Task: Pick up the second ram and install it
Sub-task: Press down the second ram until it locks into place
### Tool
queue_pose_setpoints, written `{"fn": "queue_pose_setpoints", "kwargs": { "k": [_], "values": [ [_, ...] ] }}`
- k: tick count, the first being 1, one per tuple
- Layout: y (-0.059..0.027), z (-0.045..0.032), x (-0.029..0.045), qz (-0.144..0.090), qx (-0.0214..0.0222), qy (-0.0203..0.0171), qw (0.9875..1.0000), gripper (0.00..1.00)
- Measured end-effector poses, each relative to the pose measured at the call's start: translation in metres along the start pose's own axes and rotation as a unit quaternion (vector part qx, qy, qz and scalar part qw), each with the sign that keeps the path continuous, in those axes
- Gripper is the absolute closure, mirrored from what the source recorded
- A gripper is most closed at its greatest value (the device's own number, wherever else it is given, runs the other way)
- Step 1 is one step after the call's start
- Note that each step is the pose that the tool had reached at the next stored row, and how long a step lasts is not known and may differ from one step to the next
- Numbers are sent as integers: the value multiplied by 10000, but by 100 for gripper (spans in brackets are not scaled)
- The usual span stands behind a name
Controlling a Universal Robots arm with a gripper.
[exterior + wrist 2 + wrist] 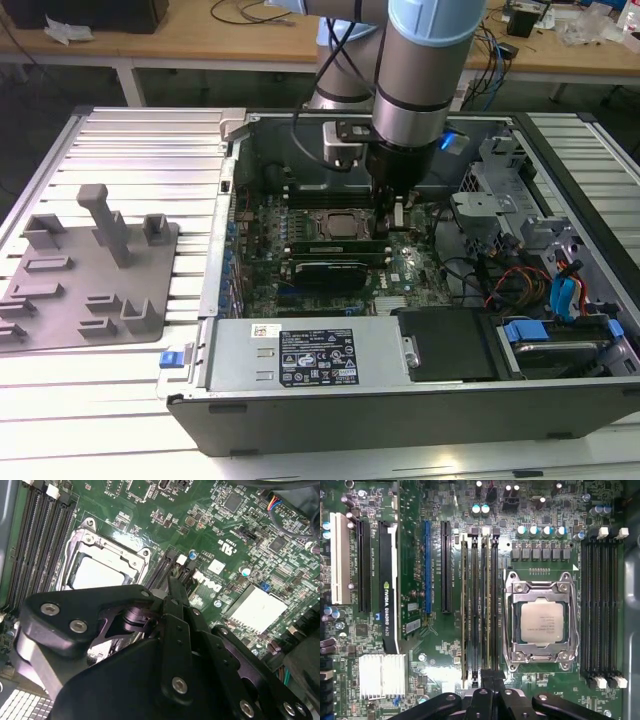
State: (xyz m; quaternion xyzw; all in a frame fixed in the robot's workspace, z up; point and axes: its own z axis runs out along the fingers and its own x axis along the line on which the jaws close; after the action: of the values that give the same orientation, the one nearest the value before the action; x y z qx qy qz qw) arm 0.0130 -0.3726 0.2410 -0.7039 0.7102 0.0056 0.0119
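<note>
Bright, even overhead light washes the ribbed white table (120,150) nearly blank. The open computer case (400,400) sits darker inside. Glare on the heatsink (255,607) just beyond the gripper (175,587), whose black body looms sharp, in focus.

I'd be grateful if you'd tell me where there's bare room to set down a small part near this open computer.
The ribbed table is bare between the grey holder plate and the computer case, and behind that plate. It is also bare on the exterior view's right of the case. Inside the case it is crowded: the tool hangs over the motherboard beside the processor socket, with cables alongside.
</note>
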Motion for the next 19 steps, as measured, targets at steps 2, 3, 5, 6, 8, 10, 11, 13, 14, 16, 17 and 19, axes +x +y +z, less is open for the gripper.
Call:
{"fn": "queue_pose_setpoints", "kwargs": {
  "k": [2,3,5,6,8,10,11,13,14,16,17,19],
  "values": [
    [0,15,-7,0,0,-1,10000,92],
    [-12,19,-9,0,-1,-1,10000,92],
    [-37,34,-11,0,0,-3,10000,92],
    [-40,65,-11,1,0,-3,10000,92],
    [-40,69,-10,0,0,-2,10000,92],
    [-41,89,-10,0,-1,-1,10000,92],
    [-41,98,-10,0,0,-2,10000,92],
    [-40,112,-9,0,0,-2,10000,92],
    [-40,117,-9,0,0,-2,10000,92],
    [-40,124,-8,0,-1,1,10000,92],
    [-40,126,-8,0,-1,0,10000,92],
    [-40,122,-10,0,0,-4,10000,92]
  ]
}}
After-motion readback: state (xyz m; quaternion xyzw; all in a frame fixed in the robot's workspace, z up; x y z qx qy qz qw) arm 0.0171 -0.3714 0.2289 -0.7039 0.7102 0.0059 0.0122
